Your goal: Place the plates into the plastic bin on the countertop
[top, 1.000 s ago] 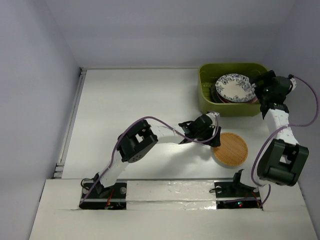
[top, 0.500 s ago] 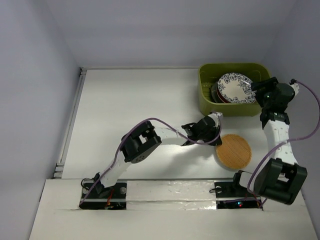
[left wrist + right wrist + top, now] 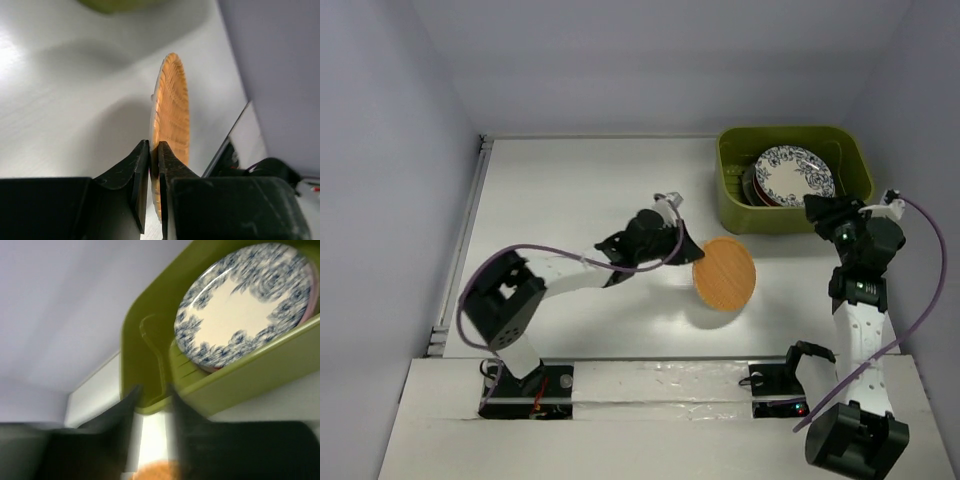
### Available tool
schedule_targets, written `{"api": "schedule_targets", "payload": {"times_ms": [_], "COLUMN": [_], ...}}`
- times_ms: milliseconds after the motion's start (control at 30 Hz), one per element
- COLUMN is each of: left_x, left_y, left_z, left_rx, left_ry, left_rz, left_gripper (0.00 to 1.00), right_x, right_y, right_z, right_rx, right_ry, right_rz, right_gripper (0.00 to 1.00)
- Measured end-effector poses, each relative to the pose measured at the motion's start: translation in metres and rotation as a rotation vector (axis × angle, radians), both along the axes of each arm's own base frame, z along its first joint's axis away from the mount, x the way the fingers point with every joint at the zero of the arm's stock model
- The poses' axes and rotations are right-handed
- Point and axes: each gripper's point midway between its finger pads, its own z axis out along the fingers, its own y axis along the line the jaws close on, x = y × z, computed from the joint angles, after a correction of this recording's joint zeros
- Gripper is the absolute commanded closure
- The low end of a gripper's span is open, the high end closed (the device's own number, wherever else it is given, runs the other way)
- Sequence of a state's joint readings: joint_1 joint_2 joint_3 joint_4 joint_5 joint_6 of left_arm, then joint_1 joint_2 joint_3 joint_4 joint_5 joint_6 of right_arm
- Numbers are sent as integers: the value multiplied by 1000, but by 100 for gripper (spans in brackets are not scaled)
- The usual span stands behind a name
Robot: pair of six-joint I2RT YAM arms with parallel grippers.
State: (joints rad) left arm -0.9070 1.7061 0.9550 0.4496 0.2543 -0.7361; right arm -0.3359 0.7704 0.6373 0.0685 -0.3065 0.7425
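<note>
My left fingers (image 3: pixel 153 150) pinch the rim of the orange-brown plate (image 3: pixel 724 273). I hold it tilted over the white surface (image 3: pixel 570 190) at mid-frame of the top view, with my arm stretched low from the lower left. My right fingers (image 3: pixel 152 397), blurred, stand slightly apart and empty by the lower right corner of the olive-green bin (image 3: pixel 732 195). The blue-white patterned plate (image 3: pixel 795 172) lies topmost inside it. Bare surface separates the held plate from the bin.
</note>
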Motion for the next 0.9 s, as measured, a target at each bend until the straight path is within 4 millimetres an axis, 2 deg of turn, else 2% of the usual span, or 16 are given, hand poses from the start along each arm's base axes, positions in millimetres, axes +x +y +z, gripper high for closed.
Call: {"api": "schedule_targets", "payload": {"times_ms": [100,233,300,367,500,733,767,800,867,900], "left_x": [21,39,45,51,58,56,54,53,51,52], "left_y": [32,58,67,75,83,73,72,70,70,70], "left_z": [45,101,121,132,136,147,150,152,155,154], "left_rx": [-98,-220,-267,-293,-312,-371,-384,-397,-405,-397], "left_ry": [-49,-122,-151,-165,-151,-123,-119,-117,-120,-121], "left_rz": [84,138,152,162,166,106,95,86,76,80], "left_gripper": [100,100,100,100,100,100,100,100,100,86], "right_x": [-3,-8,-11,-14,-18,-17,-16,-16,-15,-16], "right_y": [23,58,76,94,119,145,148,151,155,156], "right_z": [-13,-26,-29,-33,-36,-45,-49,-53,-55,-53], "right_rx": [-22,-54,-57,-63,-66,-31,-23,-11,6,8], "right_ry": [18,31,27,23,17,19,31,45,50,44], "right_rz": [109,267,350,427,542,681,695,712,735,740], "right_gripper": [6,4,4,3,4,13,19,52,83,100]}}
